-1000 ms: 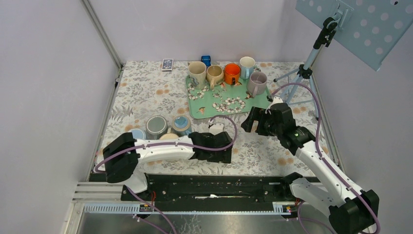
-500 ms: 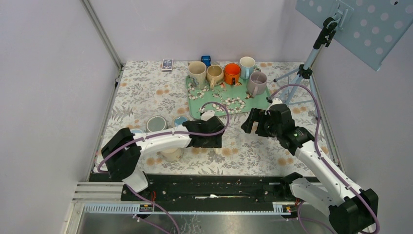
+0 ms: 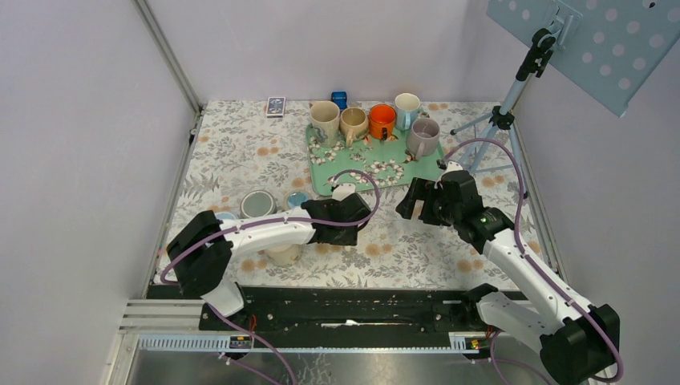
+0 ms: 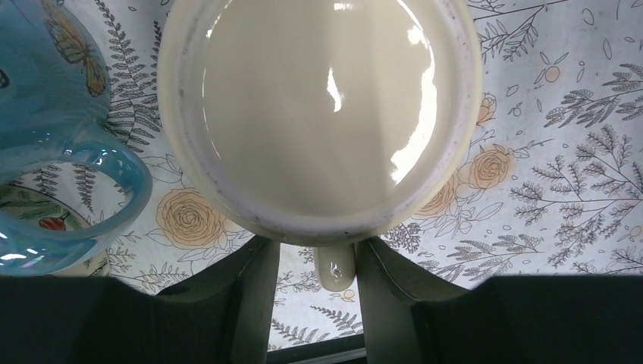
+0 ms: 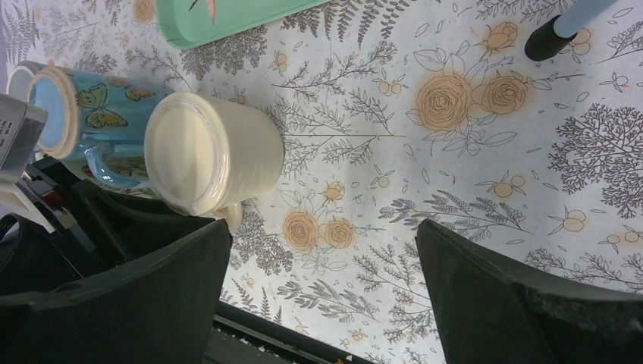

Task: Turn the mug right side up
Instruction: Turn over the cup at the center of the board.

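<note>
Broadly, table (image 3: 240, 152): a floral cloth covers it across the top view; the work sits low and centre.
Tray (image 3: 401, 170): green, upper centre of the top view, carrying upright mugs, well apart from the task's mug.
Right gripper (image 5: 326, 303): jaws wide apart, holding nothing, hovering away from the mug, at centre right of the top view.
Left gripper (image 4: 317, 254): jaws partly apart, one either side of the handle. A sliver of cloth shows beside the handle, so it is likely not clamped yet.
Cream mug (image 5: 212, 152): upside down on the cloth, base up, at the left of the right wrist view, just beside a blue butterfly mug (image 5: 91, 114).
Handle (image 4: 334, 267): a small stub at lower centre of the left wrist view, pointing toward the gripper.
Handling: glazed ceramic by its shine, so stiff, slick and brittle, and probably weighty for a handle pinch. The handle looks the best hold if squeezed squarely; expect the body to swing when lifted.
</note>
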Motion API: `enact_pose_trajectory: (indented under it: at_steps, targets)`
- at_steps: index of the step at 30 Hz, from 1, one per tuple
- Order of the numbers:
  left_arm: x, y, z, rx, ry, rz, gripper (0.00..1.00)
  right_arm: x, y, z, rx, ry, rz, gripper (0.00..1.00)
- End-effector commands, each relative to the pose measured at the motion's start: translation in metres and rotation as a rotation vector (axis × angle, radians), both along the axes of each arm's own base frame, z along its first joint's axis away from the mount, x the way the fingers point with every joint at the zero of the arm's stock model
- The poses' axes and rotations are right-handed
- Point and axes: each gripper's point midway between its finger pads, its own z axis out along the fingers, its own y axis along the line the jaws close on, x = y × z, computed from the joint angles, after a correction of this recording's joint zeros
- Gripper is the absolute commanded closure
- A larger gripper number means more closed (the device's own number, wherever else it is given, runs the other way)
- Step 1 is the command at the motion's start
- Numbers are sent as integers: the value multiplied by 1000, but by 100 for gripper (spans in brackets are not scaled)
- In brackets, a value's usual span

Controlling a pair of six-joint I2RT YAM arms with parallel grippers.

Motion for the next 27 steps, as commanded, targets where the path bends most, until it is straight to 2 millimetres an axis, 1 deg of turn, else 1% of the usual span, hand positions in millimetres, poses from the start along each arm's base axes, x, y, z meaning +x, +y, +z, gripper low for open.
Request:
enact_pose_trajectory:
  at_steps: [1,11,15,19,21,23,25,27]
  targets:
    - [8,-2,10,19,-63,-17,56,5,5,4,19,-22,1,0]
    - [12,-13,5,59,-82,-40,56,7,6,3,24,-22,0,0]
    - [14,-14,5,59,-88,-34,57,7,6,3,21,-22,2,0]
    - [16,-13,5,69,-99,-31,60,7,7,1,23,-18,5,0]
    - [17,-13,5,74,-104,-32,64,7,7,2,25,-20,6,0]
    - [18,-14,6,73,-110,-33,69,7,7,1,25,-21,5,0]
    - [19,-14,8,71,-115,-39,76,7,7,1,26,-20,4,0]
    - [19,-15,9,66,-118,-48,86,6,7,0,25,-18,3,0]
